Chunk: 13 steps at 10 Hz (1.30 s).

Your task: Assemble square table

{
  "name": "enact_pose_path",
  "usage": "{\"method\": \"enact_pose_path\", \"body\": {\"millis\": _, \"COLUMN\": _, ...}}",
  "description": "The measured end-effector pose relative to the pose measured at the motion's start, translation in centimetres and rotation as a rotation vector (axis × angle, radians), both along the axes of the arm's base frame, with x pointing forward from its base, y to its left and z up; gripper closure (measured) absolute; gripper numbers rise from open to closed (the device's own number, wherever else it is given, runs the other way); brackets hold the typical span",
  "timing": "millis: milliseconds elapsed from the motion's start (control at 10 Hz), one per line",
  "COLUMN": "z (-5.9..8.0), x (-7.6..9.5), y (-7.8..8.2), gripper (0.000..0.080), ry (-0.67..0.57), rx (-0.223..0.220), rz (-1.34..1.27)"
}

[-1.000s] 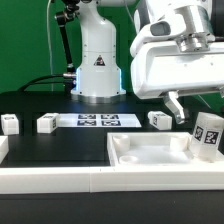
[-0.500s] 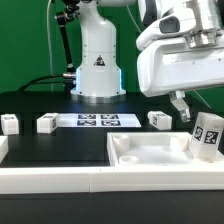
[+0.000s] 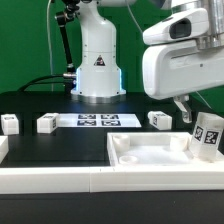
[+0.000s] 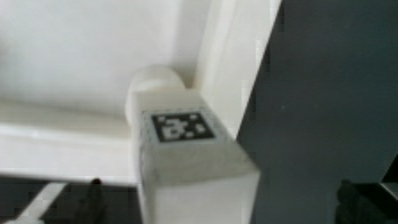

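The white square tabletop (image 3: 150,152) lies tray-side up at the front right. One tagged white leg (image 3: 208,135) stands upright in its corner at the exterior view's right. My gripper (image 3: 188,108) hangs just above that leg, slightly toward the exterior view's left. In the wrist view the leg (image 4: 187,140) stands against the tabletop rim (image 4: 222,40), between my two dark fingertips (image 4: 68,197). The fingertips are wide apart and clear of the leg. The gripper (image 4: 222,200) is open and empty. Three more legs lie on the black table (image 3: 10,124) (image 3: 46,124) (image 3: 159,120).
The marker board (image 3: 97,120) lies flat in front of the robot base (image 3: 98,70). A long white border rail (image 3: 60,182) runs along the front edge, and another piece of rail (image 3: 3,150) sits at the exterior view's left.
My gripper has shifted toward the exterior view's right, toward the standing leg. The leg and the other parts have not moved.
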<state>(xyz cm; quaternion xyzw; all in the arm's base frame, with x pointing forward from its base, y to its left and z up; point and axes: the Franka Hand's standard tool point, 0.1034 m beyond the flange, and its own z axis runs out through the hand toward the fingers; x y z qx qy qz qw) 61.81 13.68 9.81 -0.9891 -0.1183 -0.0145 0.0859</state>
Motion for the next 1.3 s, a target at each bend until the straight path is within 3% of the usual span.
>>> {"method": "enact_pose_path", "body": {"millis": 300, "z": -0.2, "x": 0.2, "y": 0.0, "gripper": 0.0151, "ry": -0.005, "rx": -0.014, "rz": -0.071}}
{"method": "enact_pose_path", "body": {"millis": 400, "z": -0.4, "x": 0.1, "y": 0.1, "gripper": 0.0151, "ry": -0.007, "rx": -0.061, "rz": -0.094}}
{"method": "enact_pose_path", "body": {"millis": 600, "z": -0.8, "x": 0.1, "y": -0.3, "gripper": 0.0151, "ry": -0.021, "rx": -0.094, "rz": -0.069}}
{"method": "enact_pose_path", "body": {"millis": 1100, "z": -0.8, "x": 0.1, "y": -0.6, "gripper": 0.0151, "ry": -0.021, "rx": -0.096, "rz": -0.07}}
{"method": "enact_pose_path", "body": {"millis": 1300, "z": -1.3, "x": 0.3, "y": -1.7, "gripper": 0.0151, "ry": -0.02, "rx": -0.104, "rz": -0.041}}
